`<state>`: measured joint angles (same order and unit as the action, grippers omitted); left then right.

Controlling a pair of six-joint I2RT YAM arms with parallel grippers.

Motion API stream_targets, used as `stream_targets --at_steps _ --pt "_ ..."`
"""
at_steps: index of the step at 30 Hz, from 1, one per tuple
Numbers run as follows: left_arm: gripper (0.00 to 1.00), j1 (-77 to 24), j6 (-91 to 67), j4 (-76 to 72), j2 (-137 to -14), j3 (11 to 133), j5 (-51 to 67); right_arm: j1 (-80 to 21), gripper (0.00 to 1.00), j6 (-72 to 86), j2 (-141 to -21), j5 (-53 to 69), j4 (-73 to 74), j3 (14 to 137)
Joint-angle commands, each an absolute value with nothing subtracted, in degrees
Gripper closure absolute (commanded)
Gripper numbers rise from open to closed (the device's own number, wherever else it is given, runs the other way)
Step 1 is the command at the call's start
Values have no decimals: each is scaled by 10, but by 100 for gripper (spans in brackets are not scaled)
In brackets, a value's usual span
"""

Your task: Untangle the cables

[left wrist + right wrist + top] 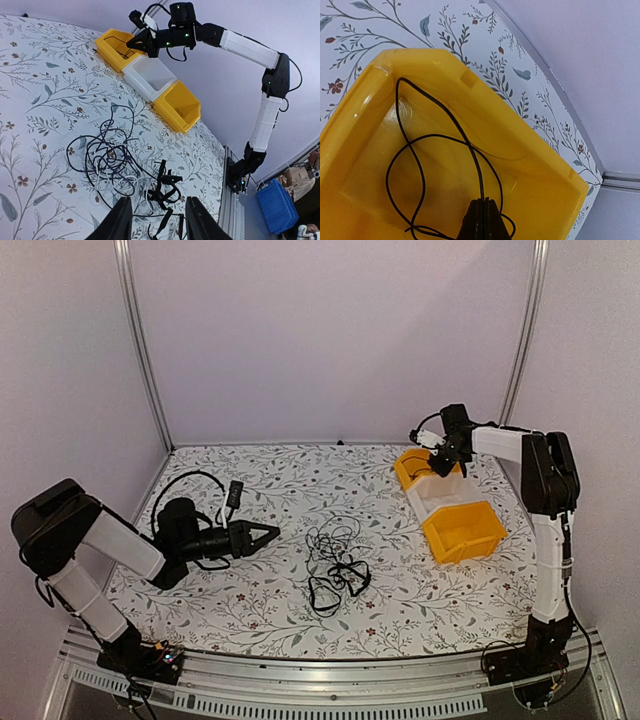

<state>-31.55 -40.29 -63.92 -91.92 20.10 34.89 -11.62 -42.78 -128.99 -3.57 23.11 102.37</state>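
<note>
The cables (pixel 335 562) lie in a tangle of thin black and white cords at the table's middle, seen close in the left wrist view as cables (pixel 107 160), with black flat straps (pixel 169 186) at their near side. My left gripper (pixel 272 533) points at the tangle from the left, open and apart from it. In its own view the left gripper (pixel 156 222) is empty, with the straps just ahead. My right gripper (pixel 437 466) hangs over the far yellow bin (pixel 406 466). The right gripper (pixel 484 202) is shut on a thin black cable (pixel 409 145) that loops inside the bin (pixel 530 170).
Three bins stand in a row at the right: the far yellow one, a white bin (pixel 434 496) and a near yellow bin (pixel 466 532). A blue crate (pixel 276 210) sits off the table. Metal frame posts (pixel 140 340) rise at the back corners.
</note>
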Motion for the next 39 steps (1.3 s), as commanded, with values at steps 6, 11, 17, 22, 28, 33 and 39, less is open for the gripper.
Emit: stream_targets --at_steps 6,11,17,22,28,33,39 --pt "64 -355 -328 -455 -867 268 291 -115 72 -406 -1251 -39 284 1025" --pt "62 -394 -253 -267 -834 343 185 -117 52 -378 -1139 -8 298 961" --pt "62 -436 -191 -125 -849 424 109 -133 45 -333 -1001 90 285 856" --pt "62 -462 -191 -70 -863 447 89 -178 48 -314 -928 258 250 746" --pt "54 -511 -168 -43 -850 417 135 -292 50 -361 -912 307 207 630" --pt "52 -548 -155 -43 -876 411 114 -353 51 -384 -946 295 208 617" --pt "54 -571 -86 -2 -932 449 40 -367 51 -372 -976 331 211 616"
